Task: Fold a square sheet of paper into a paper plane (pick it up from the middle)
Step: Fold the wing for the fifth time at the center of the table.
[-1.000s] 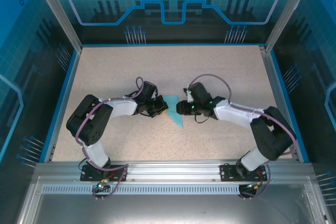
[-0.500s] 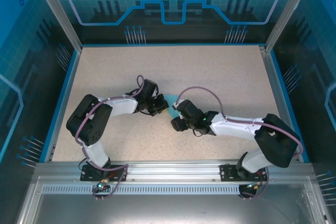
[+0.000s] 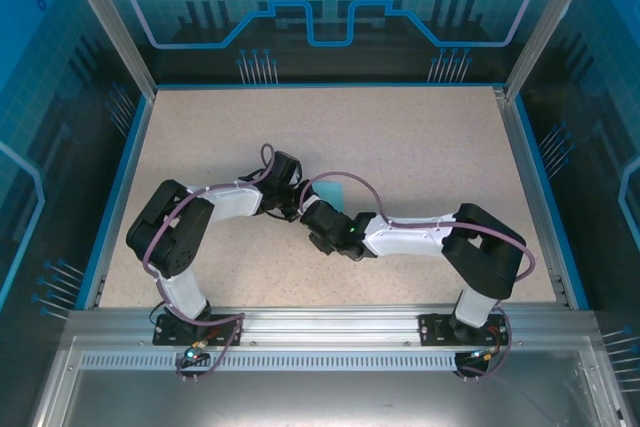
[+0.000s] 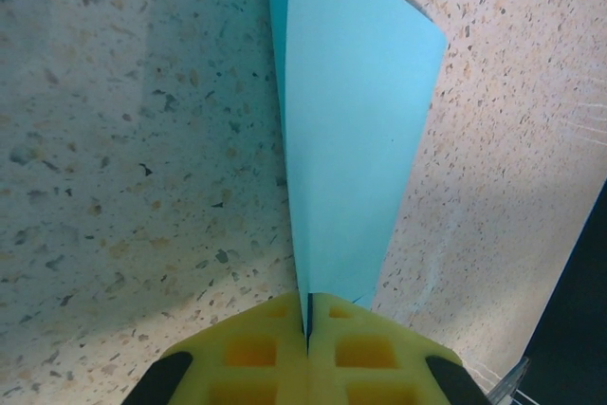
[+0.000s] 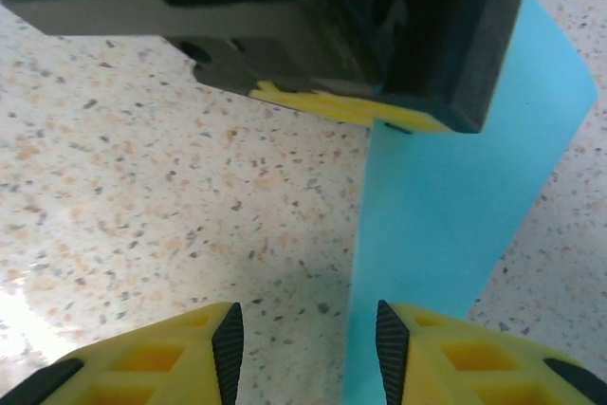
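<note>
Left gripper (image 4: 308, 324), left of centre in the top view: jaws pinched shut on the narrow end of the folded cyan paper (image 4: 351, 120). Paper rests on the speckled table (image 4: 114, 139) at frame centre. Right gripper (image 5: 308, 329): jaws partly open, empty, straddling the paper's edge.
</note>
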